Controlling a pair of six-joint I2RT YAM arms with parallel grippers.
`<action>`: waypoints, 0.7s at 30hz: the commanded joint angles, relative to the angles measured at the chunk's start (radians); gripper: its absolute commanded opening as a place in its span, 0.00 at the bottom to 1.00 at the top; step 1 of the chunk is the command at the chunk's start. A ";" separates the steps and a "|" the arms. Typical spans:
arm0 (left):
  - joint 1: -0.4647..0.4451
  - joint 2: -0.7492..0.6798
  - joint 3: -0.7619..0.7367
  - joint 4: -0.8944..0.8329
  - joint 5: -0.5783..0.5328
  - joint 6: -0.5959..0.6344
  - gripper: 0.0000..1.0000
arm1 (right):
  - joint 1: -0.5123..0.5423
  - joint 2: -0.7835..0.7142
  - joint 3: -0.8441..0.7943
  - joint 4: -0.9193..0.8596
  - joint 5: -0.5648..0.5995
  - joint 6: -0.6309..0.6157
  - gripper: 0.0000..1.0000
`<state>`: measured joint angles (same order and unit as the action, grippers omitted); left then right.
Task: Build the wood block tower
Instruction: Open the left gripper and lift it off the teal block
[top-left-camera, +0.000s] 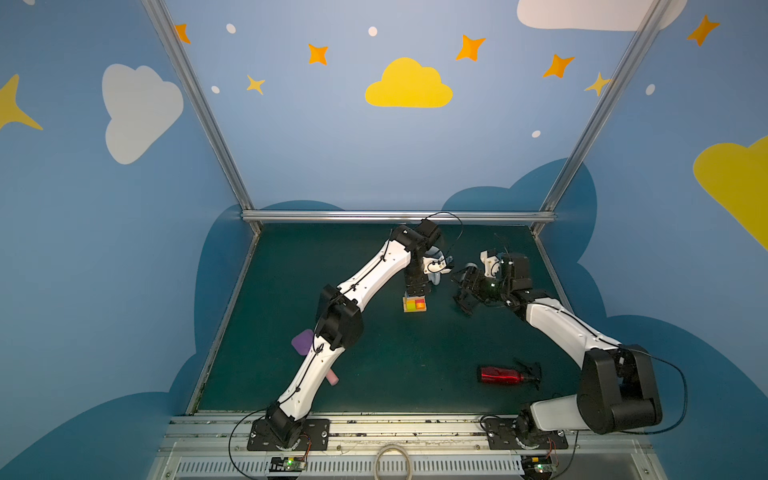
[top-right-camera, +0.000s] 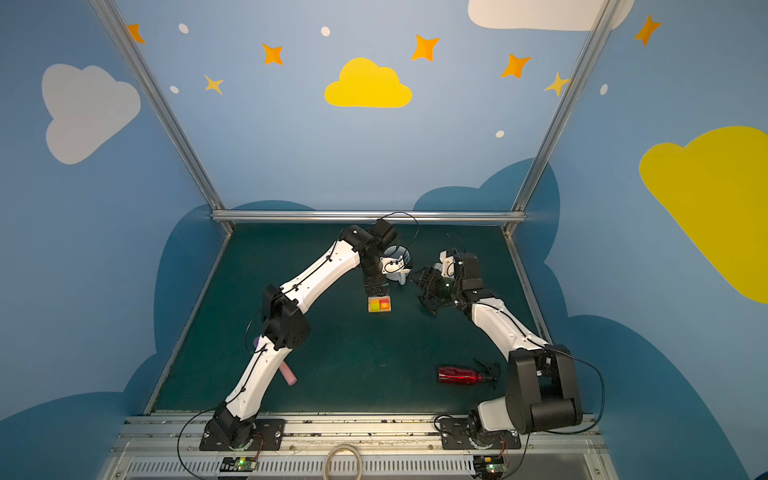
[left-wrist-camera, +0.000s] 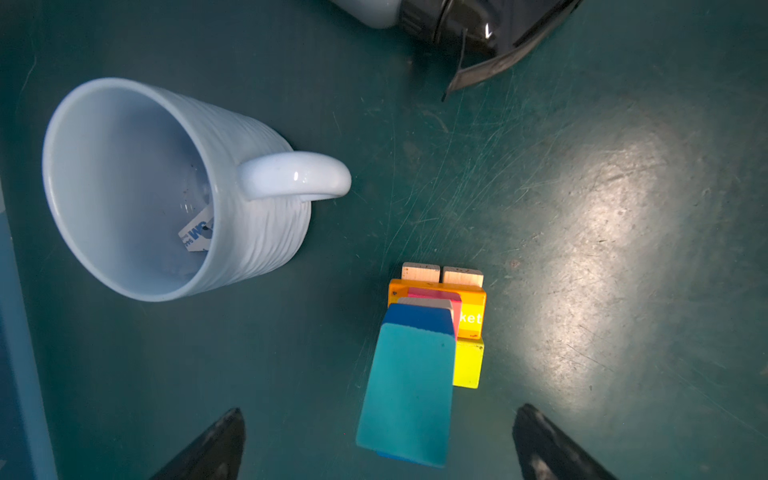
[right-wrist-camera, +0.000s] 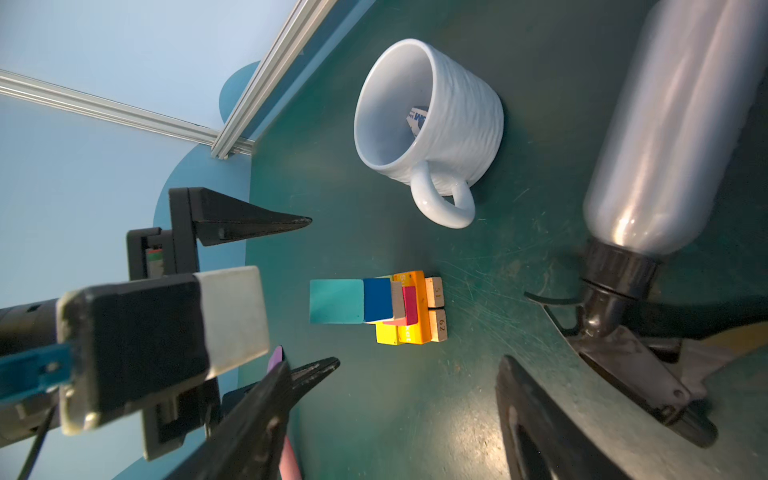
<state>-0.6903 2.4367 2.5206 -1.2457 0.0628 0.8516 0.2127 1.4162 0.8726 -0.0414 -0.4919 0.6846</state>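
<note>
1. The tower (top-left-camera: 414, 304) stands upright mid-table (top-left-camera: 374, 374), long axis vertical, directly under the left pincer (left-wrist-camera: 380, 411).
2. Its wood blocks (left-wrist-camera: 469, 316) stack compactly: tan at the base, orange and yellow above, then pink, blue, and teal on top.
3. Left pincer jaws gape either side of the top, not touching it. The right pincer (right-wrist-camera: 397, 363) is apart too and empty. A white mug (left-wrist-camera: 257, 232) is just beside the tower, a silvery spray bottle (right-wrist-camera: 673, 124) near it. The red bottle (top-left-camera: 500, 374) and purple spatula (top-left-camera: 302, 340) lie well apart.

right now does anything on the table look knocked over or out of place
Three things. The red spray bottle lies on its side at the front right of the table, and the silvery one lies on its side too. The mug has a printed paper scrap inside. The block tower is upright.
</note>
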 joint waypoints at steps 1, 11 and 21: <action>-0.008 -0.037 0.045 -0.041 -0.015 -0.037 1.00 | 0.008 -0.016 0.029 -0.004 -0.005 -0.005 0.78; -0.009 -0.098 0.060 -0.060 -0.002 -0.129 1.00 | 0.009 -0.053 0.017 -0.034 0.014 -0.017 0.86; 0.014 -0.252 0.072 0.000 -0.014 -0.347 1.00 | 0.014 -0.143 0.004 -0.102 0.089 -0.043 0.87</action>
<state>-0.6926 2.2623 2.5561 -1.2671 0.0517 0.6094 0.2234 1.3220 0.8734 -0.1135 -0.4412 0.6647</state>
